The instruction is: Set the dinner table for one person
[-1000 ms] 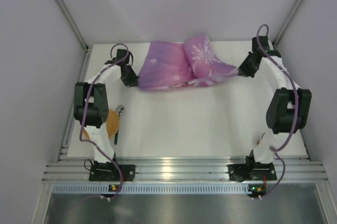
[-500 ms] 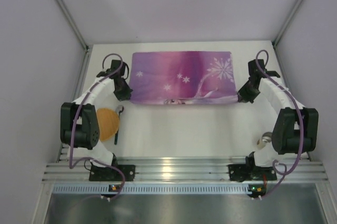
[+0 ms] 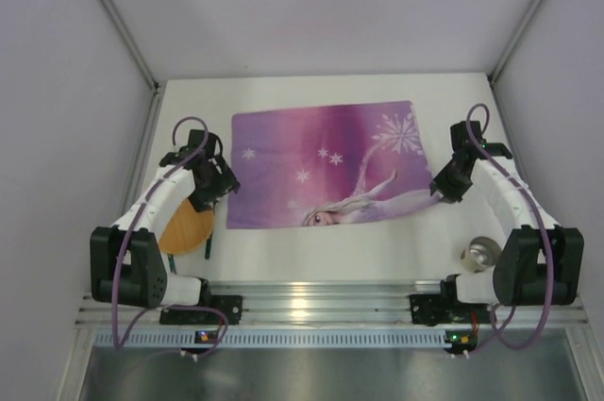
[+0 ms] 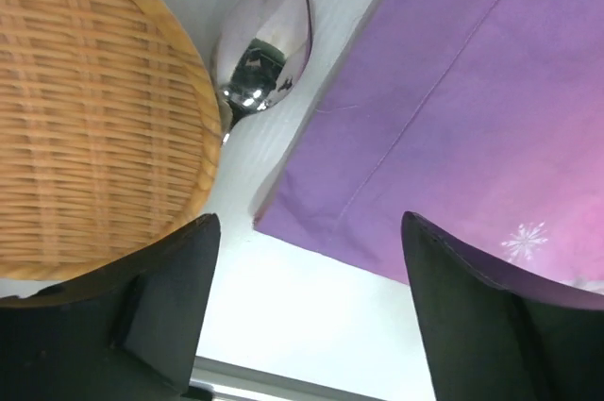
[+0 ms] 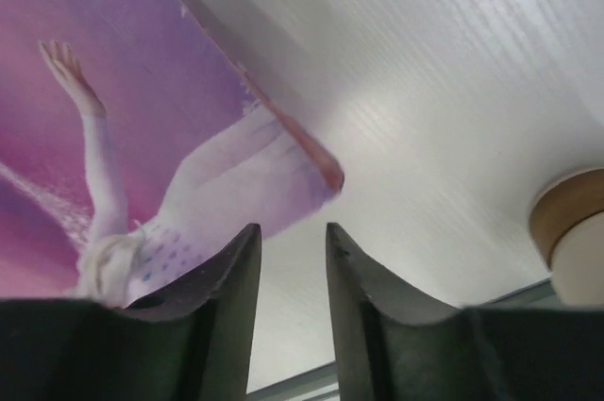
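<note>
The purple-pink snowflake placemat (image 3: pixel 326 163) lies spread flat on the white dinner table (image 3: pixel 330 250), slightly askew. My left gripper (image 3: pixel 209 186) sits just off its near left corner, open, with nothing between its fingers; in the left wrist view the left gripper (image 4: pixel 307 226) hovers over bare table beside the placemat's corner (image 4: pixel 472 108). My right gripper (image 3: pixel 444 184) is at the near right corner, open with a narrow gap. In the right wrist view the right gripper (image 5: pixel 293 231) is empty, and the placemat's corner (image 5: pixel 123 137) lies just ahead of the tips, slightly lifted.
A round woven wicker mat (image 3: pixel 186 228) lies at the near left under the left arm, also seen as the wicker mat (image 4: pixel 94 108). A metal spoon (image 4: pixel 264 42) lies between it and the placemat. A metal cup (image 3: pixel 484 253) stands near the right arm's base.
The placemat, bunched and held at the back, was spread out, drawn toward the near side and laid flat. Both grippers have opened and let go of its corners.
</note>
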Controlling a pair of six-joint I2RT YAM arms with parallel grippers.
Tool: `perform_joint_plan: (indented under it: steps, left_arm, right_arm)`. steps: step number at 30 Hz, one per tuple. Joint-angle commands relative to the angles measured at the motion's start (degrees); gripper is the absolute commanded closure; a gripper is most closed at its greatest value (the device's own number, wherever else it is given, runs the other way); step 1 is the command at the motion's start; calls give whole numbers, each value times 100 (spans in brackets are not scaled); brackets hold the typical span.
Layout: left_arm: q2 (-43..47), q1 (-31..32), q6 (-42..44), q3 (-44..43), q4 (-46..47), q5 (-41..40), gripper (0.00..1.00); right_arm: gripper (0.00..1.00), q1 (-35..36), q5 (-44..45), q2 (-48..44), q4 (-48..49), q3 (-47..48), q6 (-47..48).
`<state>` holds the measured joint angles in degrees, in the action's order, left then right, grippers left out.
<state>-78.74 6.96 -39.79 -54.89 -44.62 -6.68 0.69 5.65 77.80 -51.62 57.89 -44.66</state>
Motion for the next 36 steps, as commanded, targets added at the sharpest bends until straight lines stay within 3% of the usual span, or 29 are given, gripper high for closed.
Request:
perform_joint_plan:
  steps: [1, 2, 3, 10, 11, 12, 17, 21, 25, 34, 36]
  left_arm:
    - [516, -28, 24, -293, -257, -97, 12]
    - [596, -28, 41, -442, -275, -88, 11]
    - [666, -28, 42, -522, -275, -106, 10]
    - [299, -28, 270, -1216, -47, -18, 14]
    - [202, -28, 296, -1417, -125, -53, 15]
    - [123, -28, 270, -1541, -204, -192, 15]
    - [-27, -63, 419, -1692, -530, -773, 14]
    - [-141, -204, 709, -1489, -757, -1247, 21]
    - [-352, -651, 797, -1349, -838, -1512, 22]
    - [-388, -3733, 991, -585, -311, 253, 17]
    - [-239, -4052, 772, -296, -22, 1031, 16]
  right_arm:
    - [62, -7, 340, -598, -419, -76, 204]
    - [38, -7, 323, -791, -437, -67, 212]
    - [32, -7, 279, -862, -437, -32, 213]
    - [15, 194, -467, -899, 317, 802, 256]
    - [4, 256, -538, -820, 684, 873, 300]
    - [0, 282, -1043, -723, 871, 1021, 344]
    - [0, 1018, -1637, 252, 1207, 1873, 792]
    - [0, 1802, -1874, 911, 1206, 2165, 916]
    - [0, 2356, -2164, 1527, 1224, 2297, 933]
    - [0, 2445, -2586, 2221, 777, 2631, 1425]
    - [0, 2454, -2700, 2292, 697, 2622, 1461]
